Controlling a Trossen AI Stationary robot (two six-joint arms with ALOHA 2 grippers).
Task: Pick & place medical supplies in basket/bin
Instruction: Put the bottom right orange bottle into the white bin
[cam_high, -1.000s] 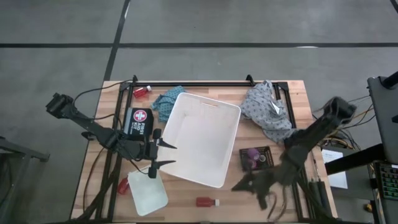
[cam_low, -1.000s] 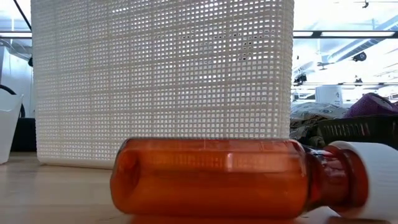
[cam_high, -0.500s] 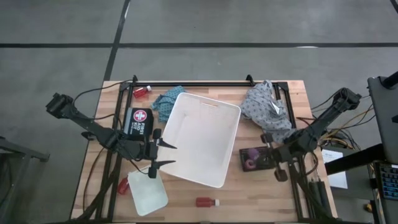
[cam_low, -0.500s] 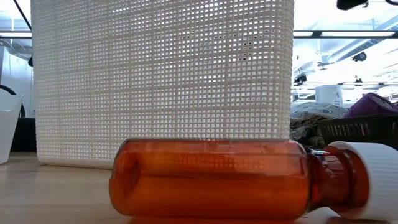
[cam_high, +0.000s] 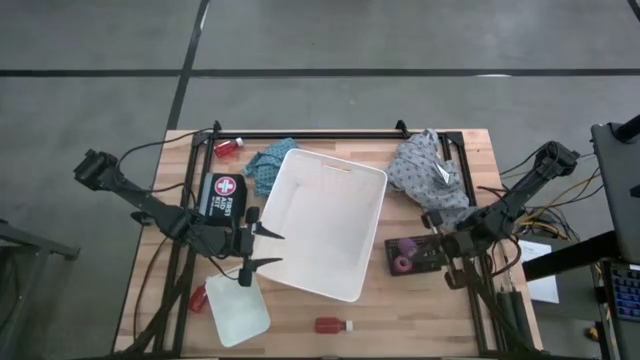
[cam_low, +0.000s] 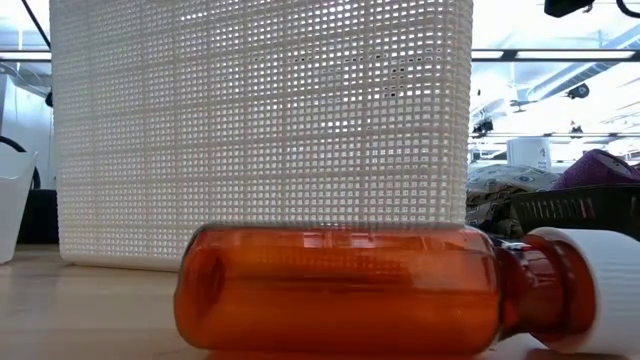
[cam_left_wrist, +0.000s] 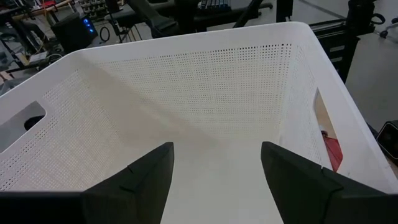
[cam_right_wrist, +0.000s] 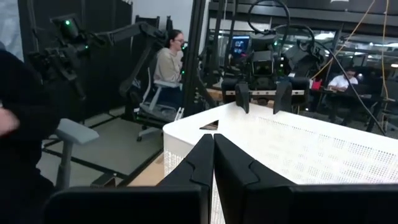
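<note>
The large white basket (cam_high: 330, 225) stands mid-table. My left gripper (cam_high: 264, 248) is open, its fingers (cam_left_wrist: 143, 177) apart just over the basket's left rim and looking into its bare inside (cam_left_wrist: 205, 124). My right gripper (cam_high: 432, 256) is shut on nothing (cam_right_wrist: 213, 163), raised over the right end of the flat black tray (cam_high: 412, 255) that holds purple rolls (cam_high: 404, 255). Red bottles lie on their sides near the near edge (cam_high: 333, 325) (cam_low: 340, 300), by the small tray (cam_high: 198, 298) and at the far left (cam_high: 228, 147). The teal cloth (cam_high: 265, 163) and grey cloth (cam_high: 430, 180) lie beside the basket's far corners.
A small translucent tray (cam_high: 238, 308) sits at the near left, with a black first-aid kit (cam_high: 228, 195) left of the basket. A black frame bar (cam_high: 320, 135) runs along the far edge. People sit at desks (cam_right_wrist: 169, 62) in the room beyond.
My right arm has swung up and away from the near edge, toward the far right, and now stays raised over the black tray's right end. The left arm and the supplies have kept still.
</note>
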